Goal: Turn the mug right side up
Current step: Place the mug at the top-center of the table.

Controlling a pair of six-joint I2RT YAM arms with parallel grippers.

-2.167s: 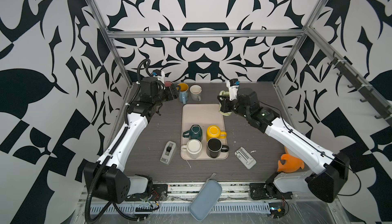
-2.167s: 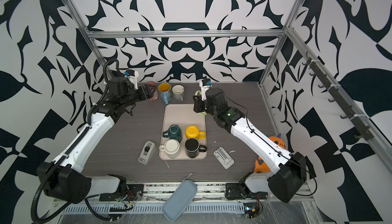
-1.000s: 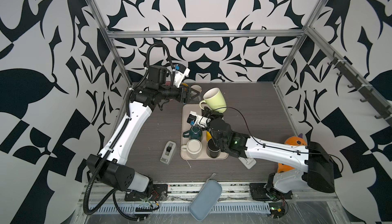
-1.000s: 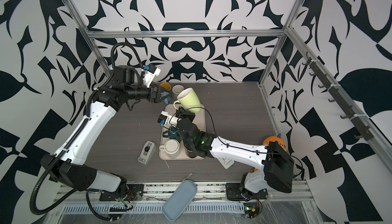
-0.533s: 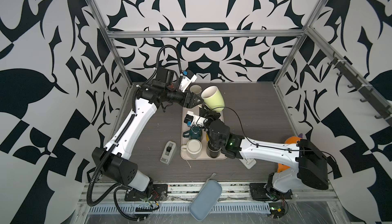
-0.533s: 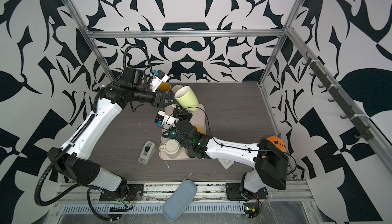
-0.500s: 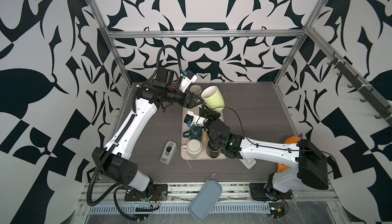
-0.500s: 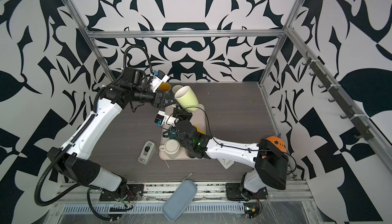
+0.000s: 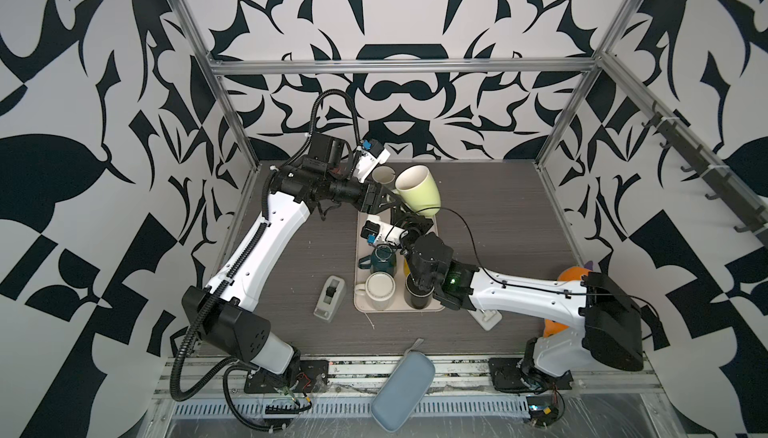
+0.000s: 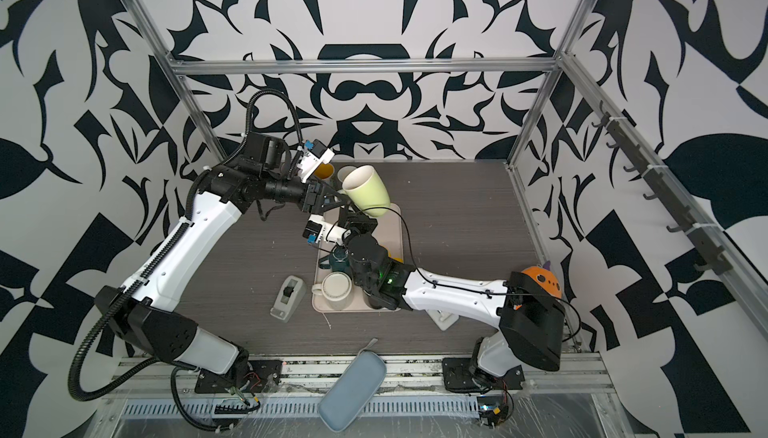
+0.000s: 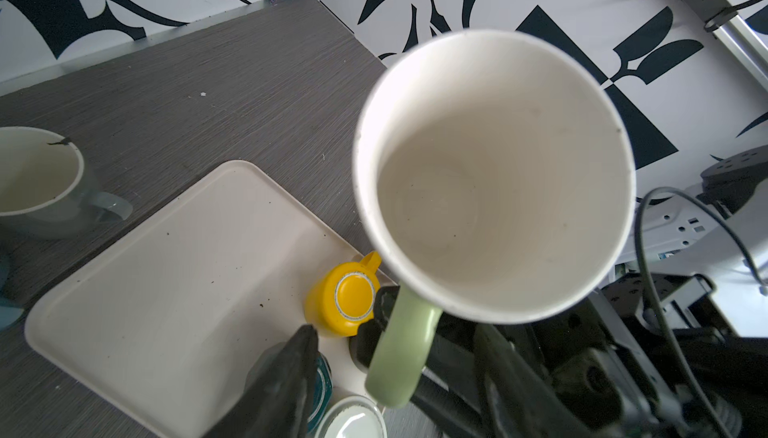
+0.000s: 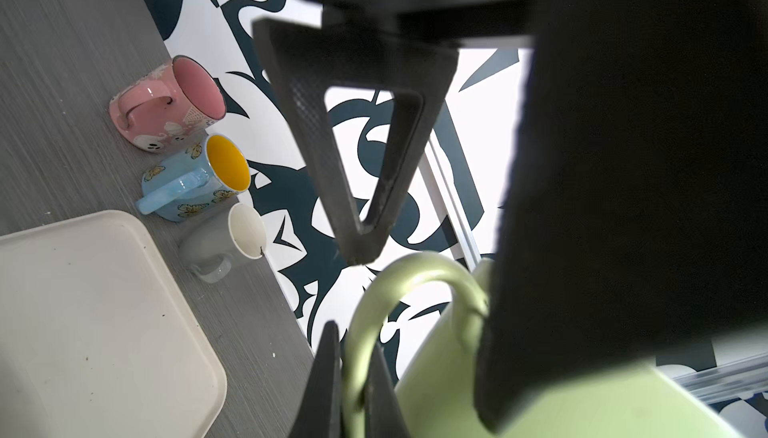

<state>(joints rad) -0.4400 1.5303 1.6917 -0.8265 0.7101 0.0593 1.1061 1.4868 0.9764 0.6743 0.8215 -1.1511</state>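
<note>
Your worktop (image 9: 498, 216) carries a cream tray (image 11: 166, 270) down its middle, and both arms meet above the tray's far end. Your left arm (image 9: 266, 240) reaches in from the side. Your right arm (image 9: 528, 294) stretches over the tray's near end and bends upward.

The mug (image 9: 417, 191), pale green, is off the worktop, in the air over the far end of the tray. It is tilted, with its mouth turned up and toward your left arm, so the left wrist view looks straight into it. Its handle (image 11: 401, 353) sits on the lower side.

Your right end effector (image 12: 353, 378) is clamped on that handle, one finger on each side of the loop. Your left end effector (image 9: 382, 200) has its fingers apart, just beside the mug's rim, with the handle between them. You cannot tell whether either finger touches the mug.

On the near half of the tray stand a teal mug (image 9: 380, 259), a white mug (image 9: 380, 290), a black mug (image 9: 417, 297) and a yellow mug (image 11: 345, 301); the yellow and the white show their bases upward. Along the back wall a pink mug (image 12: 166, 103), a blue mug (image 12: 195, 178) and a grey mug (image 12: 224, 240) stand in a row, mouths up. A tape dispenser (image 9: 330, 297) lies just beside the tray.
</note>
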